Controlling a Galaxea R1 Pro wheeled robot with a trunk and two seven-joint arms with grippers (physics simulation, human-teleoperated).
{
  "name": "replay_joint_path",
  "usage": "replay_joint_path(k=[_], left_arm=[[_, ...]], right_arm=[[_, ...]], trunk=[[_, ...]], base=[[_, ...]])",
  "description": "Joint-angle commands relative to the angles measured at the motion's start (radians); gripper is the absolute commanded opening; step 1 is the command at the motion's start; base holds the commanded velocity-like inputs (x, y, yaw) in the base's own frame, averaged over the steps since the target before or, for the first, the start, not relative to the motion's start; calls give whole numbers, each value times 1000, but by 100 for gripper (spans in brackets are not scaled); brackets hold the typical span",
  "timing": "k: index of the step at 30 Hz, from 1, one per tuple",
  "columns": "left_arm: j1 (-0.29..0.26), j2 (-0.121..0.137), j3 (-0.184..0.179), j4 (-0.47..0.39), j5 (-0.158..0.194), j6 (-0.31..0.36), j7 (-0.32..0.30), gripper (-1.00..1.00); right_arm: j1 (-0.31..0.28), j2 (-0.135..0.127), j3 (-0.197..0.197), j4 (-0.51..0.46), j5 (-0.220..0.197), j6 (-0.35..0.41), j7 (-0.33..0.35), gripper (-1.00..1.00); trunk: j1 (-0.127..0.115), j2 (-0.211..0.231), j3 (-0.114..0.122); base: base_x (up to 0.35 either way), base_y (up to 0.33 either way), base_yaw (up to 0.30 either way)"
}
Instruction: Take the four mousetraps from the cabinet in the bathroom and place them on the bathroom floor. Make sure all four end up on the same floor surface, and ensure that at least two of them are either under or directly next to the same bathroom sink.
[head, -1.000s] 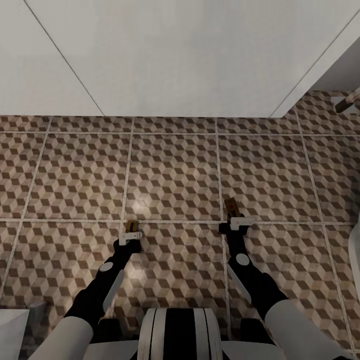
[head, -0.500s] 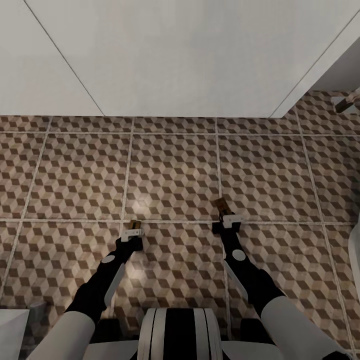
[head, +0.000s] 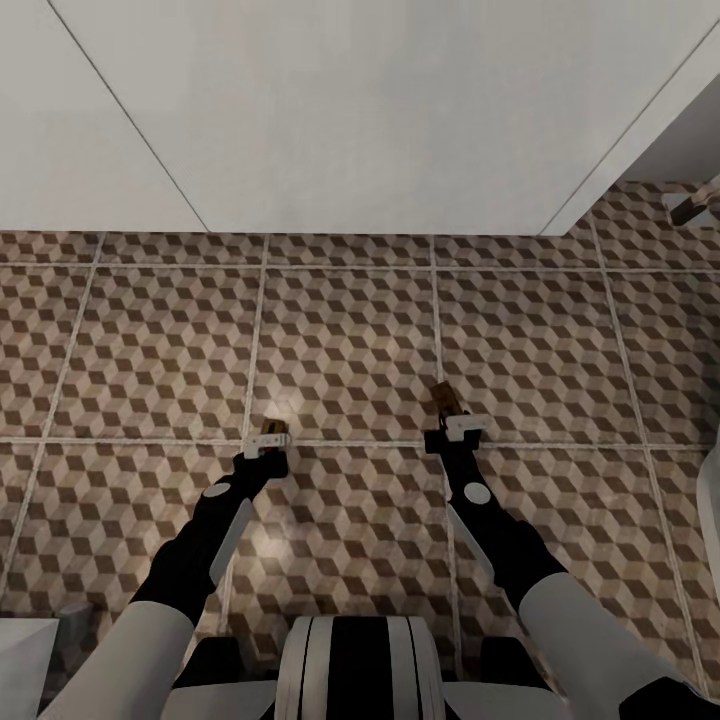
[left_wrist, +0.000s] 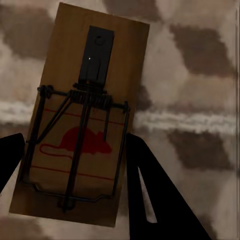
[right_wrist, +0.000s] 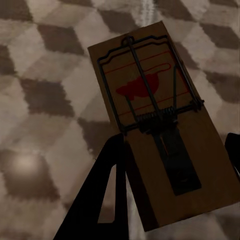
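1. Grippers: left gripper (head: 268, 445) and right gripper (head: 455, 430) each clamp a mousetrap (left_wrist: 82, 115), (right_wrist: 160, 125) above the bathroom floor (head: 350, 340).
2. Right arm has swung inward; both traps remain unplaced.

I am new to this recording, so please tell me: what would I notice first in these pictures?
Each hand grips a wooden mousetrap with a red mouse print: the left hand holds the left mousetrap, the right hand the right mousetrap. Both hang over the cube-patterned bathroom floor, before a white cabinet.
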Motion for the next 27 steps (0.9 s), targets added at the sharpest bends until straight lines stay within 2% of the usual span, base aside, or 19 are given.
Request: replay_joint_path(k=[1,6,8,15,21,27], left_arm=[[0,2,-1,-14,8,5,-2,-100],[-1,5,-3,-47,11,6,-8,-100],[-1,10,-2,-54,12,7,-33,-100],[-1,38,1,-67,14,7,-108,-100],[-1,44,-1,-102,15,7,-116,-100],[-1,45,-3,-129,15,8,-115,-100]], right_arm=[[-2,-2,6,1,-14,-6,-5,-100],[-3,-3,2,1,-19,-4,65,-100],[-3,-3,-1,0,-20,-4,101,-100],[-3,-3,-2,0,-23,-5,121,-100],[-3,-3,-21,-1,-79,-12,139,-100],[-3,-2,-22,-4,-86,-72,136,-100]], trunk=[[0,0,0],[0,0,0],[0,0,0],[0,0,0],[0,0,0],[0,0,0]], base=[[0,0,0],[0,0,0],[0,0,0],[0,0,0],[0,0,0],[0,0,0]])
